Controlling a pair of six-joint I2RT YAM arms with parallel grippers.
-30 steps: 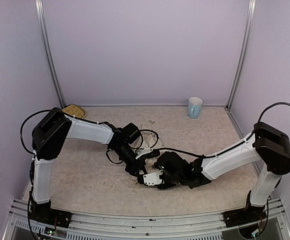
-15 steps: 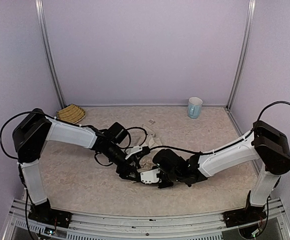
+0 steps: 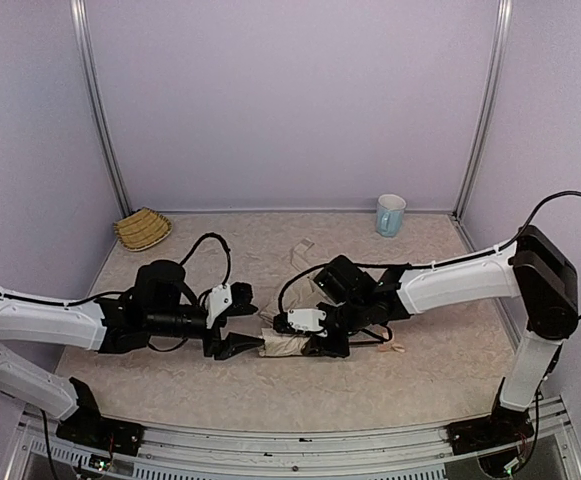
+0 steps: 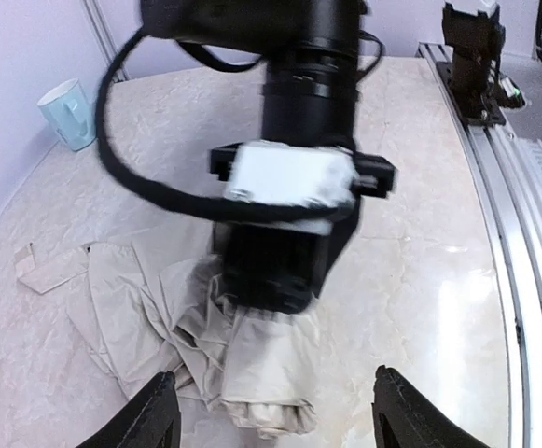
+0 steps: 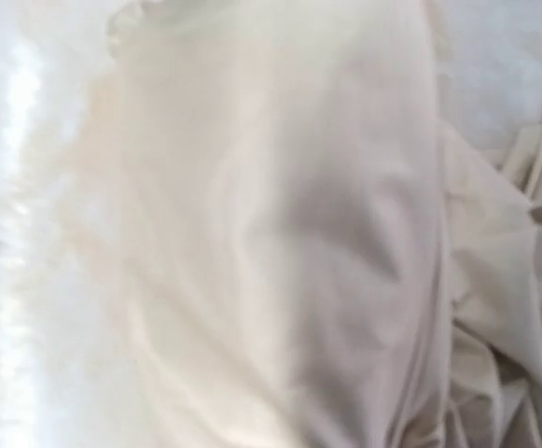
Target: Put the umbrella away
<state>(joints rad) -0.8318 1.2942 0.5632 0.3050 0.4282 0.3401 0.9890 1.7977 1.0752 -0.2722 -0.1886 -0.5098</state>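
- We count two arms, two grippers, one umbrella (image 3: 280, 344), one mug (image 3: 391, 214), one basket (image 3: 142, 229) and one small flat cream scrap (image 3: 301, 249)
- The umbrella lies on the table (image 3: 430, 385) near the front middle, and its cream cloth is crumpled and bunched into a short roll
- The roll lies between our two grippers, the left one at its left end and the right one on top of it
- Our left gripper (image 4: 274, 375) is well above the table and points at the end of the roll; its fingers (image 4: 149, 420) are spread wide and hold nothing, with the roll's end just beyond the gap between them
- Our right gripper (image 3: 322, 346) sits on the roll from above, right against the cloth; its fingers are hidden, so we cannot tell whether they clamp the cloth or only press on it
- The right wrist view is mostly filled with cream cloth, with the table top beside it
- More cloth spreads loose and wrinkled on the table behind the roll
- The scrap lies further back; we cannot tell whether it is joined to the cloth
- The mug stands upright at the back right and the basket sits at the back left, both well apart from the umbrella
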